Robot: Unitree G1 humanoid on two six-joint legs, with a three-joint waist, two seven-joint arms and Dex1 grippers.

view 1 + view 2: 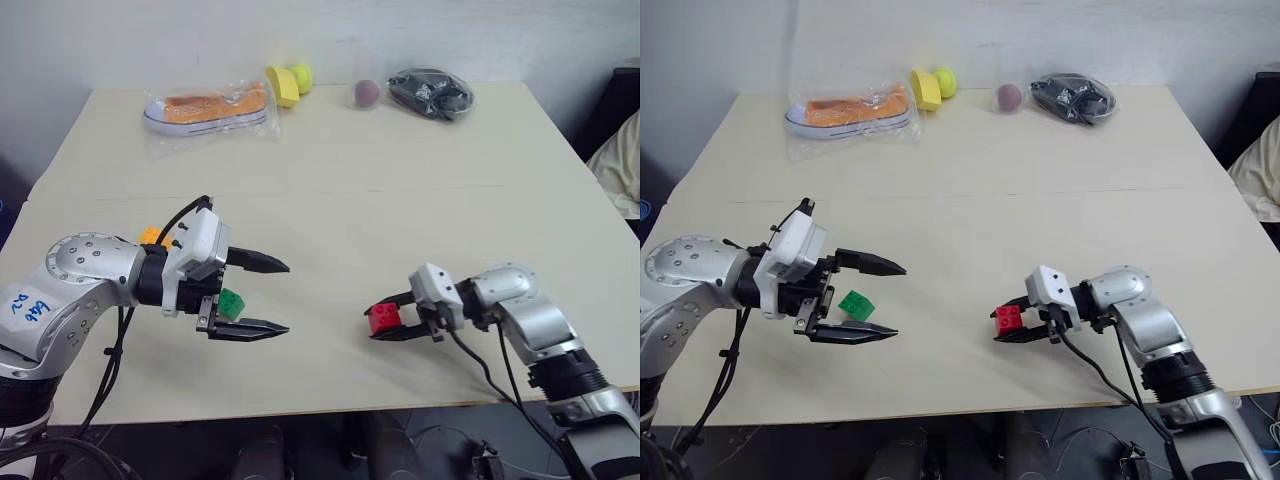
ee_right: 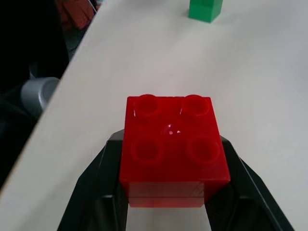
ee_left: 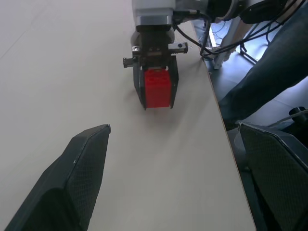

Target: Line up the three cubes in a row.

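Observation:
My right gripper is shut on the red cube just above the table near its front right; the right wrist view shows the studded red cube clamped between both fingers. The green cube lies on the table at the front left. My left gripper hangs open over it, pointing toward the red cube, and the left wrist view shows nothing between its fingers. The orange-yellow cube peeks out behind my left wrist, mostly hidden.
Along the table's far edge lie a bagged orange shoe, a yellow cup-like thing with a yellow-green ball, a dull purple ball and a bagged black item. The table's front edge runs close below both grippers.

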